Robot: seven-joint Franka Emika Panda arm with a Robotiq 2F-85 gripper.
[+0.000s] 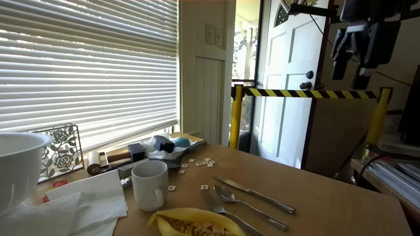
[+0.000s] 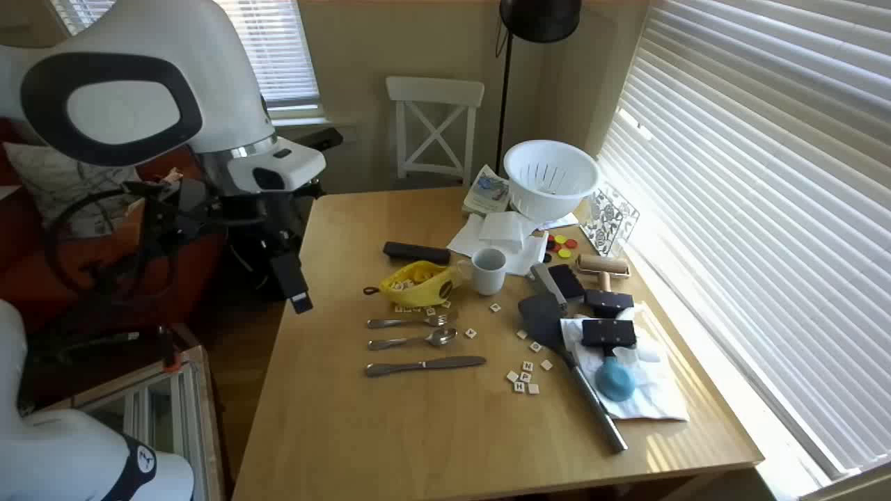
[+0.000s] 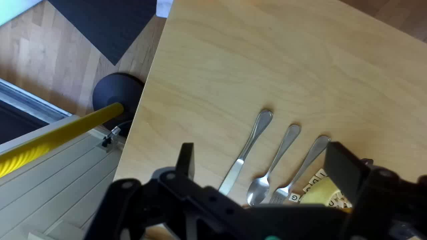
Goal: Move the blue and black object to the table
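1. The gripper (image 3: 263,163) hangs raised at the side of the table (image 2: 390,424) away from the window. Its fingers are spread wide, with nothing held between them.
2. In the wrist view, the knife (image 3: 239,162), spoon (image 3: 260,186) and fork (image 3: 307,161) show beyond the finger gap, lying on the table.
3. Caution: a crossing made too low could strike the letter tiles (image 2: 525,377) or the spatula (image 2: 546,323), whose handle runs along the edge of the white sheet (image 2: 658,400).
4. Caution: closing too low could pinch the white sheet together with the blue and black object (image 2: 614,376), because the object rests directly on it.
5. Caution: a dark block (image 2: 609,300) sits just beside the object's dark end. Poor alignment could jam a finger against the block or pick it up by mistake.
6. Caution: the round blue end could roll out of the grip if clamped on its curve. The dark end probably gives the firmer hold.
7. Location: the object lies lower than the gripper and well apart from it, across the table on the window side. It cannot be made out in the wrist view; both exterior views show it.
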